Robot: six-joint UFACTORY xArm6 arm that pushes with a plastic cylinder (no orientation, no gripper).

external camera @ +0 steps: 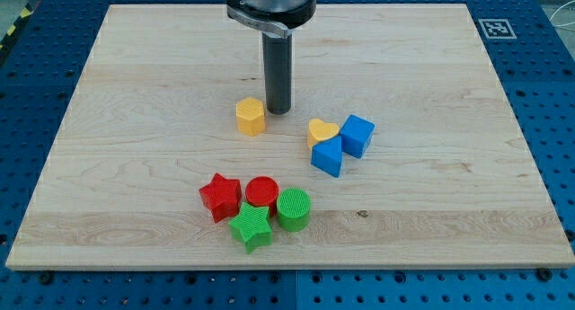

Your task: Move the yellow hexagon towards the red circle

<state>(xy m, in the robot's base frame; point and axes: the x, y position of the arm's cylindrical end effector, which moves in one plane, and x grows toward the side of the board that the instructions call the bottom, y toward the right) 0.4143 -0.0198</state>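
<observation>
The yellow hexagon stands on the wooden board a little left of centre. My tip rests on the board just to the right of it and slightly behind, very close or touching. The red circle lies lower down, towards the view's bottom, almost straight below the hexagon. It is packed among a red star on its left, a green circle on its right and a green star below.
A yellow heart touches a blue block and a blue cube right of centre. A fiducial tag sits at the board's top right corner. Blue perforated table surrounds the board.
</observation>
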